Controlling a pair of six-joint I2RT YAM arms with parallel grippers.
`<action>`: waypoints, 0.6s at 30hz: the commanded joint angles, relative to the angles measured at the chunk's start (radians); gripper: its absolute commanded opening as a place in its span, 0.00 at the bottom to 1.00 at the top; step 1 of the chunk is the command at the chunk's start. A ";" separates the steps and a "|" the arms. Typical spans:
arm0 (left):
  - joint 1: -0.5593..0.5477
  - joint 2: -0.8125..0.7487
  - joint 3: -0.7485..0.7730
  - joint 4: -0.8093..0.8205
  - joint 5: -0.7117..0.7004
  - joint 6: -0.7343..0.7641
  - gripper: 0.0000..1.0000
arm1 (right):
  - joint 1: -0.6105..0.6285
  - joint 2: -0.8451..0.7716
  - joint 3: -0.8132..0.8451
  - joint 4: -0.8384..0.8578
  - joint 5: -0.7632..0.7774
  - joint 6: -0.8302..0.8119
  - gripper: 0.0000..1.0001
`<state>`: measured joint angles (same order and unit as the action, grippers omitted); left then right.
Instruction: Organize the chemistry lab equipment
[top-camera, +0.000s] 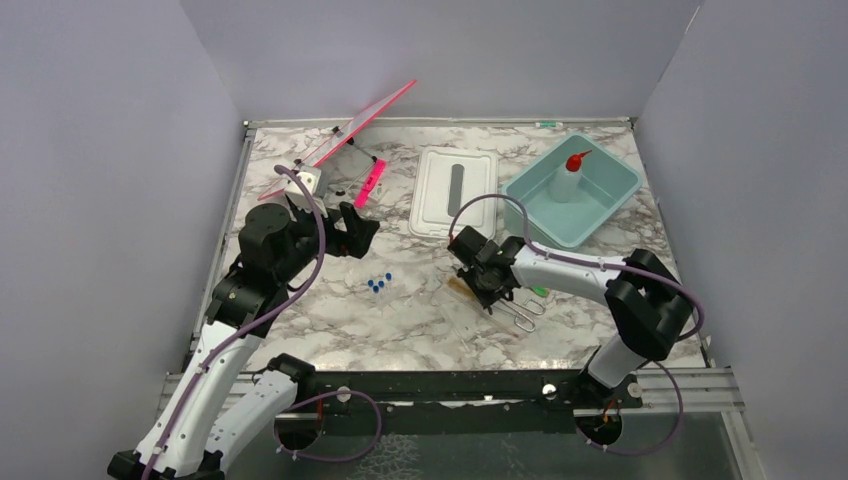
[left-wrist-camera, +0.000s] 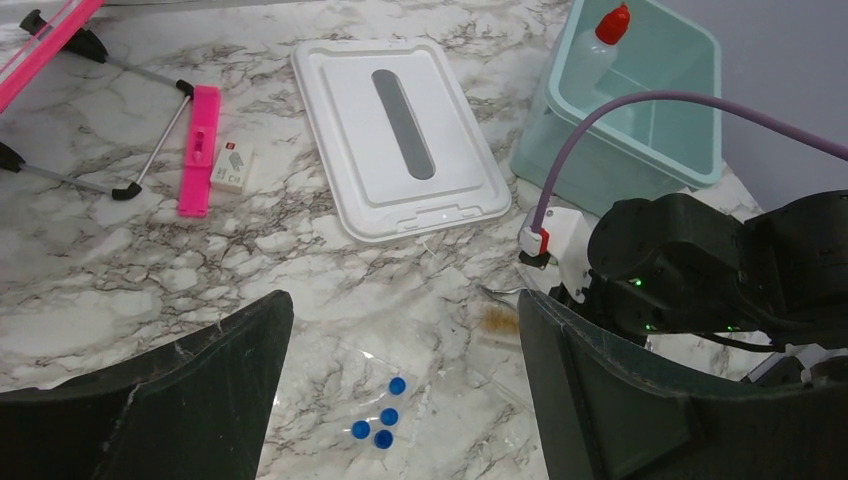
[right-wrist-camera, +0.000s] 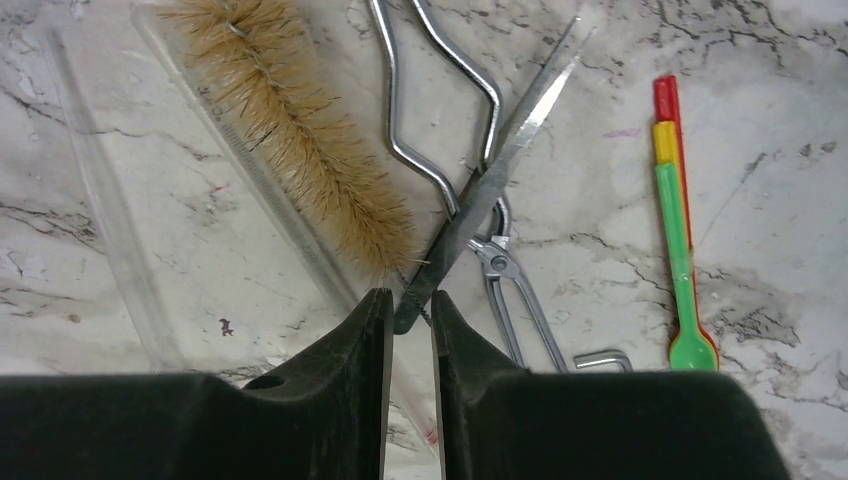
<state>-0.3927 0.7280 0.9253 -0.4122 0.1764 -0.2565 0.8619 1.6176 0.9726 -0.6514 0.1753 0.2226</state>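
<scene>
Right gripper (right-wrist-camera: 407, 320): jaws slightly open, closing at the joined end of the tweezers (right-wrist-camera: 510, 150), presumably to draw them off the clamp (right-wrist-camera: 395, 100) they cross. Brush (right-wrist-camera: 300, 140) lies at 11 o'clock and stick (right-wrist-camera: 678, 220) at 2 o'clock. Left gripper (left-wrist-camera: 400, 330): jaws wide apart above the tubes (left-wrist-camera: 380, 420). Bottle (left-wrist-camera: 600, 50) stands in the tub (left-wrist-camera: 690, 150).

Bright, even light falls from overhead in all three views, and shadows on the marble tabletop (top-camera: 420, 320) are soft and short. The right fingers (right-wrist-camera: 340, 400) read nearly black, with little detail. Just beyond their tips the metal tweezers (right-wrist-camera: 522, 130) carry a pale glare and the tan-bristled brush (right-wrist-camera: 300, 140) is sharp. The left fingers (left-wrist-camera: 170, 400) look dark and soft-edged, while the tabletop beyond them is crisp.
</scene>
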 joint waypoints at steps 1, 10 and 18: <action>-0.006 -0.006 0.010 0.027 0.006 0.025 0.85 | -0.008 0.014 0.023 0.031 -0.098 -0.070 0.25; -0.015 -0.002 0.014 0.025 -0.016 0.030 0.85 | -0.018 0.079 0.057 0.012 -0.084 -0.112 0.13; -0.015 -0.011 -0.002 0.027 -0.017 0.013 0.85 | -0.017 0.013 0.093 -0.005 -0.041 -0.133 0.01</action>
<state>-0.4019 0.7284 0.9253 -0.4118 0.1722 -0.2390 0.8486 1.6821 1.0164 -0.6472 0.1154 0.1123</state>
